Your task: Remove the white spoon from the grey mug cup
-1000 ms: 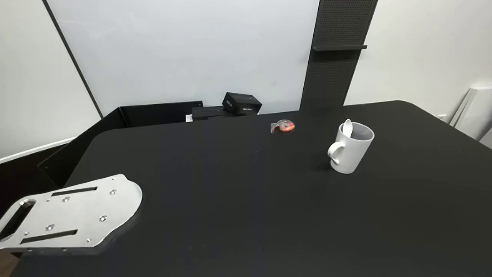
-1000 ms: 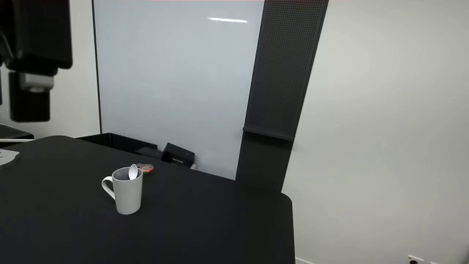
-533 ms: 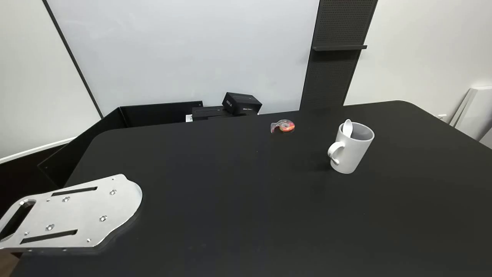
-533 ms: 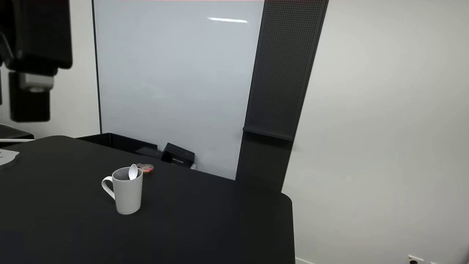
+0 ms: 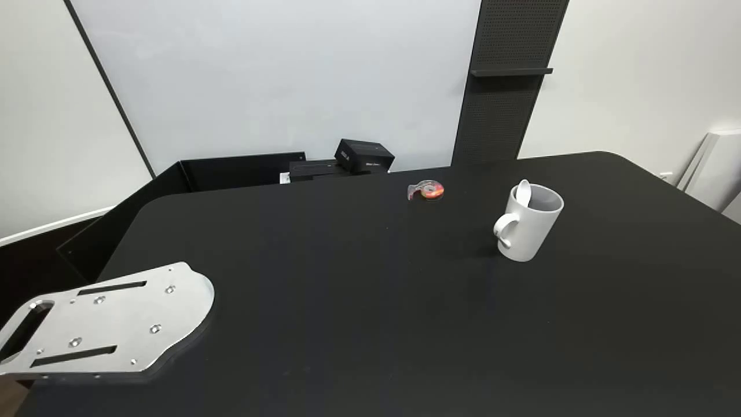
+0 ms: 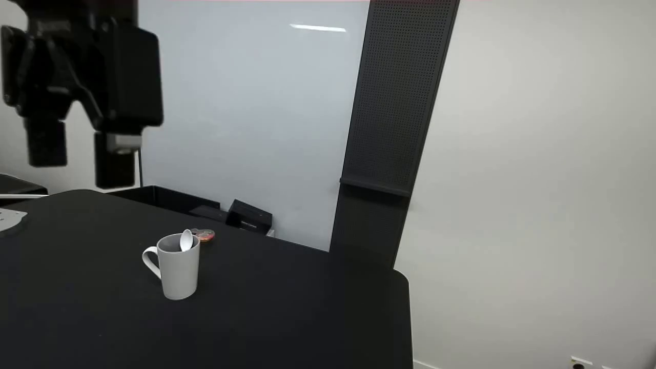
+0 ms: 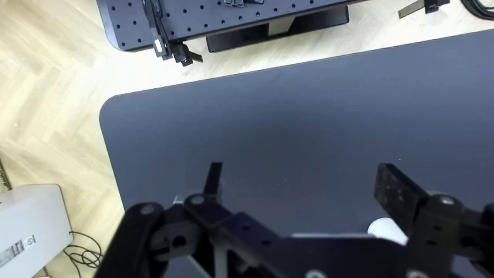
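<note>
The grey mug cup [image 5: 528,234] stands upright on the black table, its handle toward the left, in both exterior views [image 6: 179,274]. The white spoon [image 5: 523,193] leans inside it with its oval bowl above the rim, and it also shows in the other exterior picture [image 6: 186,240]. My gripper [image 6: 81,171] hangs in the air at the upper left of that view, higher than the mug and apart from it. In the wrist view my gripper [image 7: 301,179] is open with nothing between its fingers. A white rounded part, likely the mug [image 7: 386,228], shows partly behind the right finger; the spoon is hidden there.
A clear tape dispenser [image 5: 427,190] lies near the table's back edge. A slotted metal plate [image 5: 116,324] is at the near left. Black boxes [image 5: 365,156] stand behind the table. The wrist view shows a table edge [image 7: 216,78] and a perforated dark platform [image 7: 231,17] beyond it.
My gripper has moved right and slightly down in an exterior view, so both fingers now show there. The mug and spoon have not moved.
</note>
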